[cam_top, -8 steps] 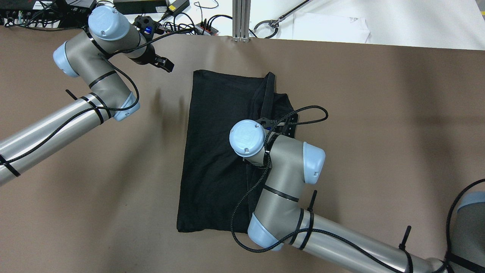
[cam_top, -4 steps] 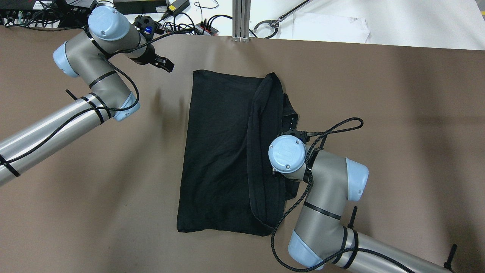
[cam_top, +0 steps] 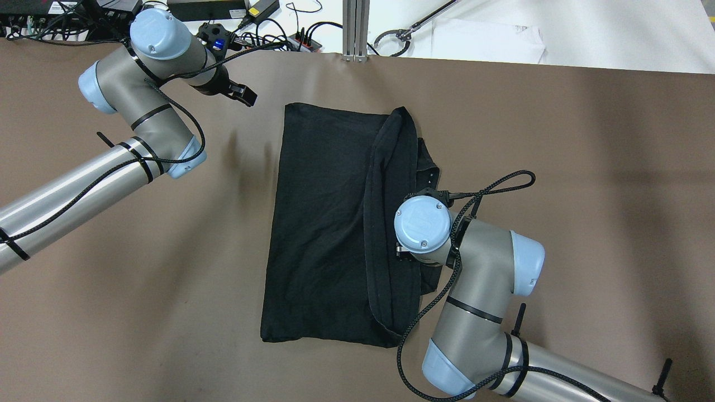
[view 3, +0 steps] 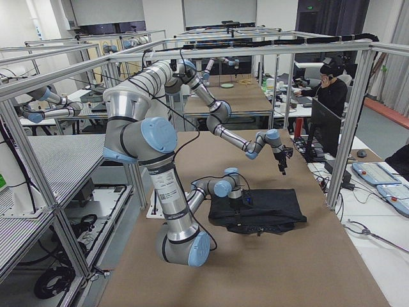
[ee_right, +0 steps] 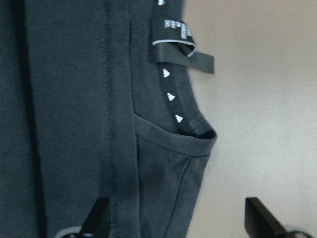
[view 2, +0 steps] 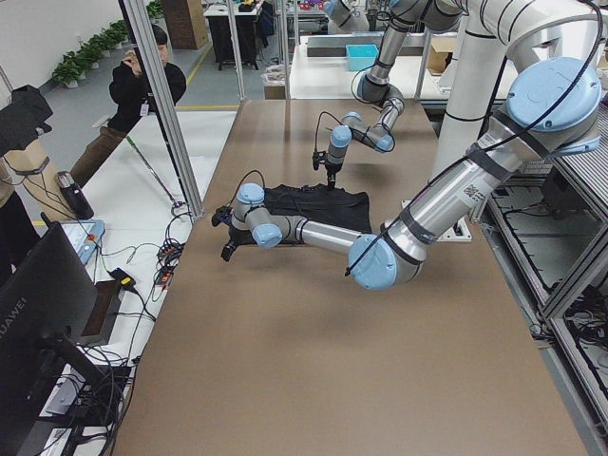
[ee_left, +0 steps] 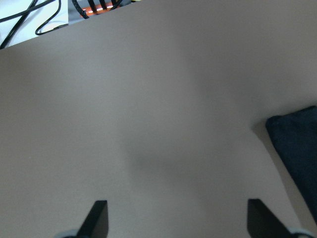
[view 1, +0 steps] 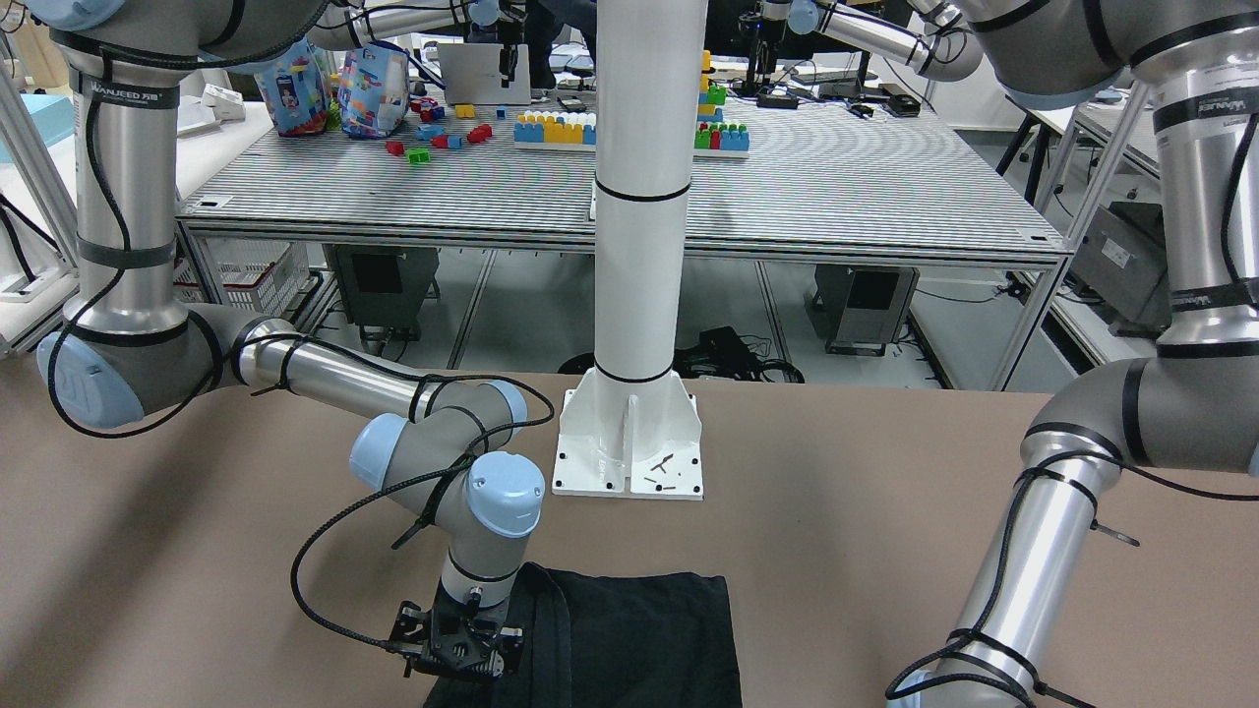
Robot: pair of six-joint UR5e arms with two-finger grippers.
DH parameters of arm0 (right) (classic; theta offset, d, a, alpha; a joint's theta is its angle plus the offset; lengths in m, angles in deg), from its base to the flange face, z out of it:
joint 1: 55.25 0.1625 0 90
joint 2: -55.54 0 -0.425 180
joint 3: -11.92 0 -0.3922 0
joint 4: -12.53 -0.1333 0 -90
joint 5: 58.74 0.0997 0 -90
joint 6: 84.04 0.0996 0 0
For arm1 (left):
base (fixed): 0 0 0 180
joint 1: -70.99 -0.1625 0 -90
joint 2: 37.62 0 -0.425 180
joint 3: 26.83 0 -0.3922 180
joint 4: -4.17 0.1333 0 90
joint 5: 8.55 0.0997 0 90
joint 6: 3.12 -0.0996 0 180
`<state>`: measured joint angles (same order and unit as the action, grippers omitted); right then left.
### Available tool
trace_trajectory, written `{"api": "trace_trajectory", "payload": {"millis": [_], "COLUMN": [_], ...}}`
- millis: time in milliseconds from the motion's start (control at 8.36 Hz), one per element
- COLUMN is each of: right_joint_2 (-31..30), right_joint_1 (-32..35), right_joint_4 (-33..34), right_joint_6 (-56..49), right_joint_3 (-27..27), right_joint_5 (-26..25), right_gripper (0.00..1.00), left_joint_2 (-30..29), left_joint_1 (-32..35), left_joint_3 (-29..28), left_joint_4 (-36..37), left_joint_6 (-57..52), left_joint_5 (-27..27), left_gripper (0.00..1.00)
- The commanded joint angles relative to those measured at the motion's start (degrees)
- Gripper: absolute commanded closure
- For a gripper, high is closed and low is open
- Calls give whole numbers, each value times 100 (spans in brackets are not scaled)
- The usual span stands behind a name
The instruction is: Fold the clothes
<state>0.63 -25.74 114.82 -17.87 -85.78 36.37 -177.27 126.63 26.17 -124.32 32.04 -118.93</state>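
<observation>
the black garment (cam_top: 318,223) lies on the table (cam_top: 558,167), its right side lapped over. we judge it light and limp (it sags, holds no shape), so we'd pinch the hemmed edge. the right gripper (ee_right: 178,223) hangs spread above that side; the left gripper (ee_left: 178,220) is spread over bare table.

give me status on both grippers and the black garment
Left gripper open, over bare table. Right gripper open, over black garment at its collar edge. Garment flat, one side folded in. Nothing lying on it.
</observation>
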Motion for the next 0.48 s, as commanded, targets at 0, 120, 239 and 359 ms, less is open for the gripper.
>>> {"api": "trace_trajectory", "payload": {"millis": [0, 120, 239, 359], "right_joint_2": [584, 708, 770, 779], "right_joint_1": [-76, -251, -444, -698], "right_joint_4": [10, 1, 1, 1], "right_joint_6": [53, -8, -270, -794], "right_joint_3": [-56, -117, -135, -127], "right_joint_5": [218, 227, 209, 148], "right_gripper": [5, 5, 5, 5], "left_joint_2": [8, -1, -1, -1], "left_joint_1": [0, 0, 0, 0], "left_joint_3": [0, 0, 0, 0], "left_joint_4": [0, 0, 0, 0], "left_joint_6": [0, 0, 0, 0], "left_joint_5": [0, 0, 0, 0], "left_gripper": [0, 0, 0, 0]}}
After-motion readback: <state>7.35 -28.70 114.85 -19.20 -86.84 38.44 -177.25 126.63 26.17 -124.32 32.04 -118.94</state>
